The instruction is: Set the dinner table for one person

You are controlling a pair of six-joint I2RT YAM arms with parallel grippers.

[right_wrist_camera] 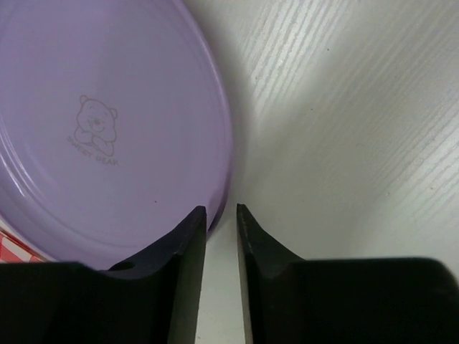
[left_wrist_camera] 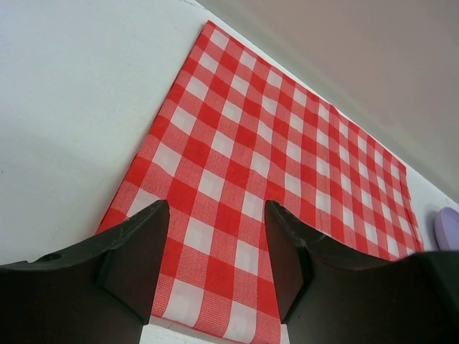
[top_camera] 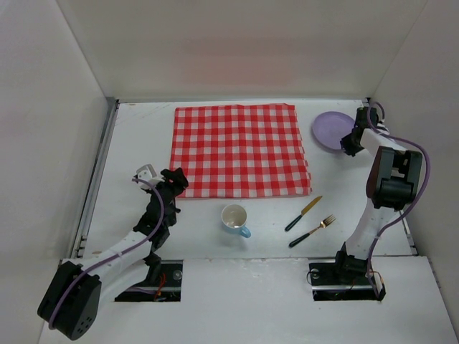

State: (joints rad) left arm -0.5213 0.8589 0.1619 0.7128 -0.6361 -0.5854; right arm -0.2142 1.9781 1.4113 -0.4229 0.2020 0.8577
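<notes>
On the large flat matte white dinner table, seen from above: a red-and-white checked cloth spread flat in the middle, with nothing on it yet. Beside its far right corner, a round lilac plastic plate, with the right gripper at its right rim. Just in front of the cloth, off it: a white mug with a blue handle, a dark-handled knife and a dark-handled fork. At the near left corner of the cloth, the left gripper.

In the left wrist view: jaws spread wide above the near edge of the cloth, holding nothing.

In the right wrist view: jaws almost together, only a thin gap, right at the rim of the plate. Impossible to tell if pinching the rim or only beside it.

Probably an early stage: cloth laid, plate being fetched; mug, knife and fork left to place.
</notes>
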